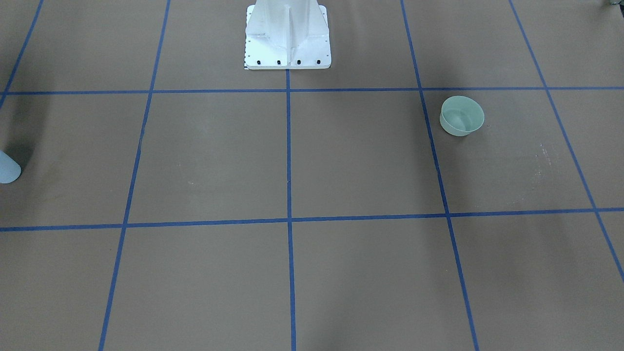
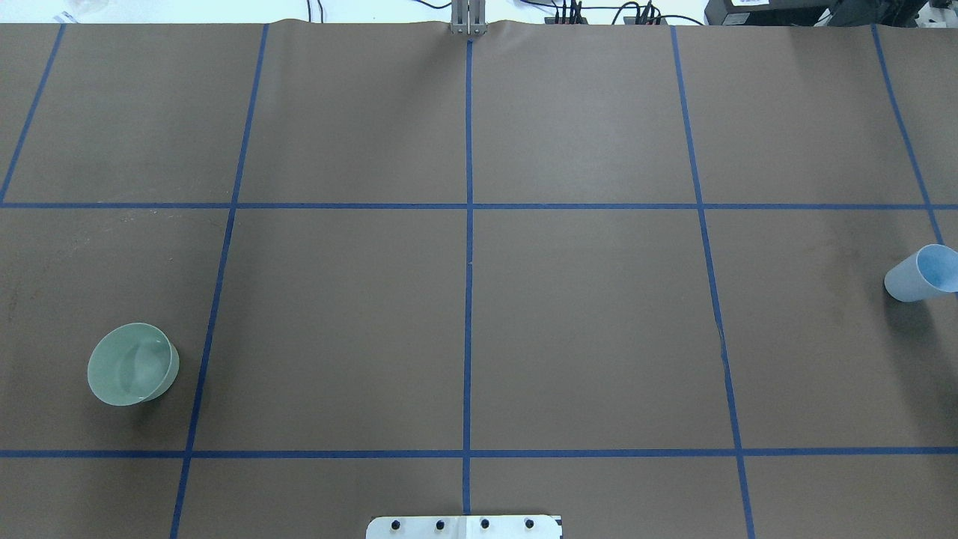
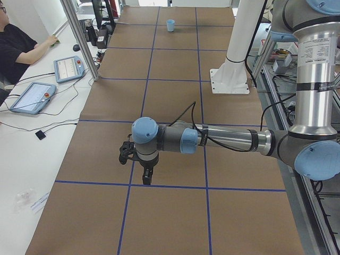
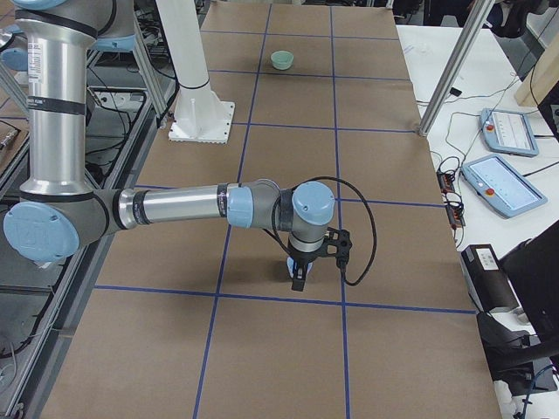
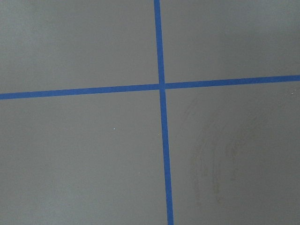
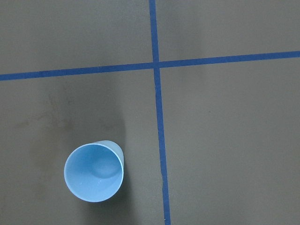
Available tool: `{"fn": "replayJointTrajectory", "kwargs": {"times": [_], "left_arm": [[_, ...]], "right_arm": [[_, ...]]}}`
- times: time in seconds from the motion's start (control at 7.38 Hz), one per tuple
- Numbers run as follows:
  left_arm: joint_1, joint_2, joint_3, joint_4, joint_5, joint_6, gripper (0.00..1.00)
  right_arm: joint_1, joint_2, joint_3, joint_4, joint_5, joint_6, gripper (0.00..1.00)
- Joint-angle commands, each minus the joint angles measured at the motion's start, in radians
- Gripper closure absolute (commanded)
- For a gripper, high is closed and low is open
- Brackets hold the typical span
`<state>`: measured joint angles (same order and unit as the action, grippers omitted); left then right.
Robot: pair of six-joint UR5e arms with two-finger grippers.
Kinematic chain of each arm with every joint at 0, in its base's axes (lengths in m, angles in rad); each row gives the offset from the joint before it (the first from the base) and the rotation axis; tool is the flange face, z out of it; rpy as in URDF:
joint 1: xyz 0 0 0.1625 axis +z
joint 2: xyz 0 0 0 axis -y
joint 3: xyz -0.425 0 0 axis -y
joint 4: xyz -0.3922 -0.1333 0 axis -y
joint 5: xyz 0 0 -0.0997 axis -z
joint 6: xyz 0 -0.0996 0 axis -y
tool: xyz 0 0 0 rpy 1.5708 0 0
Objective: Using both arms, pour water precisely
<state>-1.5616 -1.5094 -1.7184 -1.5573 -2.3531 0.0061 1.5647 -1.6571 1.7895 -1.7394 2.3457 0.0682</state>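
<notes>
A pale green bowl (image 2: 133, 364) stands upright on the brown table at the robot's left; it also shows in the front view (image 1: 461, 115) and far off in the exterior right view (image 4: 281, 59). A light blue cup (image 2: 922, 273) stands on the right part of the table and shows from above in the right wrist view (image 6: 93, 172). The left gripper (image 3: 146, 178) hangs over a tape line, seen only in the exterior left view; I cannot tell its state. The right gripper (image 4: 297, 279) hangs just over the cup; I cannot tell its state. Neither wrist view shows fingers.
The white pedestal (image 1: 287, 39) stands at the robot's side of the table. Blue tape lines (image 5: 161, 86) divide the brown surface into squares. A seated operator (image 3: 16, 48) and teach pendants (image 3: 69, 66) are on the side bench.
</notes>
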Motion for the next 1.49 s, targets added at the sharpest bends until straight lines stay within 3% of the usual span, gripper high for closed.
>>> {"fn": "replayJointTrajectory", "kwargs": {"times": [0.0,1.22,1.36], "left_arm": [[0.0,0.002,0.0,0.0,0.0,0.0,0.0],[0.009,0.003,-0.006,-0.066,-0.017,-0.011,0.0],[0.011,-0.006,0.011,-0.06,-0.056,-0.04,0.0]], "right_arm": [[0.0,-0.001,0.001,0.001,0.001,-0.005,0.0],[0.0,0.0,0.033,0.003,0.003,-0.005,0.0],[0.0,0.0,0.036,0.003,0.003,-0.005,0.0]]}}
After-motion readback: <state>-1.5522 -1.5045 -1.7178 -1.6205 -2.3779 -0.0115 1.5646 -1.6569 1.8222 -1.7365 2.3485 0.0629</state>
